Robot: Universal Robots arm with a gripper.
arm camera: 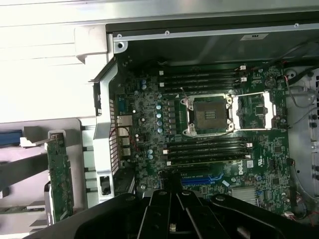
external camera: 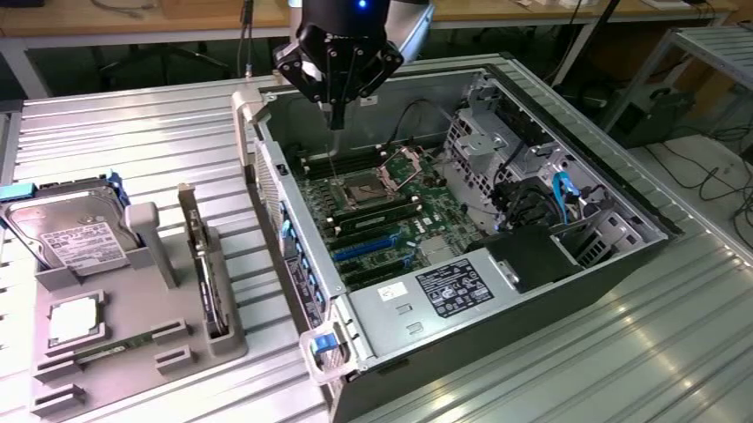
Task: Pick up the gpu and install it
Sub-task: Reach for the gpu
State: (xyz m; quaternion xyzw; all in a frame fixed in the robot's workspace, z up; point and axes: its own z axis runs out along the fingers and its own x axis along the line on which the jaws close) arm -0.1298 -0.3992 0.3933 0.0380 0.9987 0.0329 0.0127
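Bright, even light falls from above in our exterior view, leaving pale streaks of glare on the ribbed metal table. We find the inside of the computer case darker than the table around it. In our wrist view the table burns out to white, and the gripper reads as a dark silhouette.

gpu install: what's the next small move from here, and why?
Probably translate toward the exterior view's left, over the gray holder: the gripper hangs above the motherboard in the open case, holding nothing, while the gpu stands on edge in that holder, untouched.
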